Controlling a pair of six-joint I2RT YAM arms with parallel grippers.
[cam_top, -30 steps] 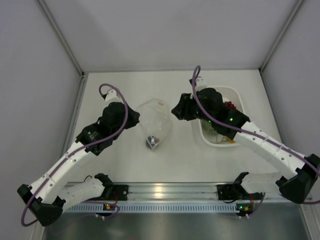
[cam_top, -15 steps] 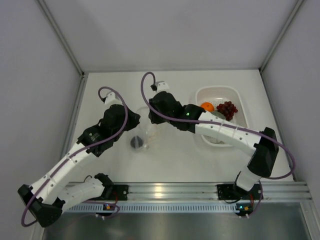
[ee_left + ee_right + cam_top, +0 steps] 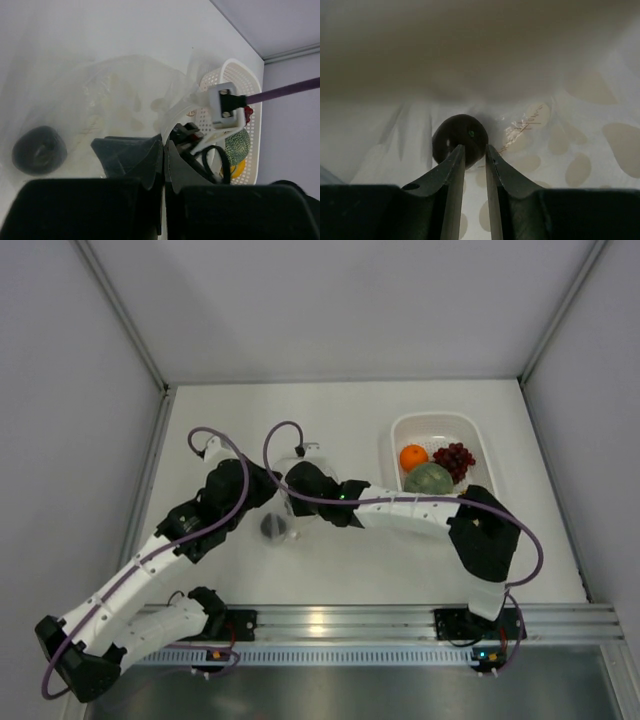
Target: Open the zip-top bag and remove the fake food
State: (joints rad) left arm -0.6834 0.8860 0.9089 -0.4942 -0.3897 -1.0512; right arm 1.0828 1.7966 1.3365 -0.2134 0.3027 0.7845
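The left gripper [image 3: 163, 150] has its jaws closed, pinching an edge of the zip-top bag [image 3: 120, 85], which lies on the table [image 3: 350, 570] between the arms. The right gripper [image 3: 473, 149] is inside the bag, jaws a narrow slit apart and empty, with the small dark fruit [image 3: 460, 139] just beyond its tips. The orange [image 3: 413, 457], grapes [image 3: 458, 456] and melon [image 3: 428, 479] sit in the white basket [image 3: 437, 422].

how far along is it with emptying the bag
Done: orange, grape bunch and green melon sit in the white basket. In hand: left gripper pinches the zip-top bag while right gripper, jaws narrowly apart, reaches inside toward the small dark fruit. Left: grab that fruit and lift it out.
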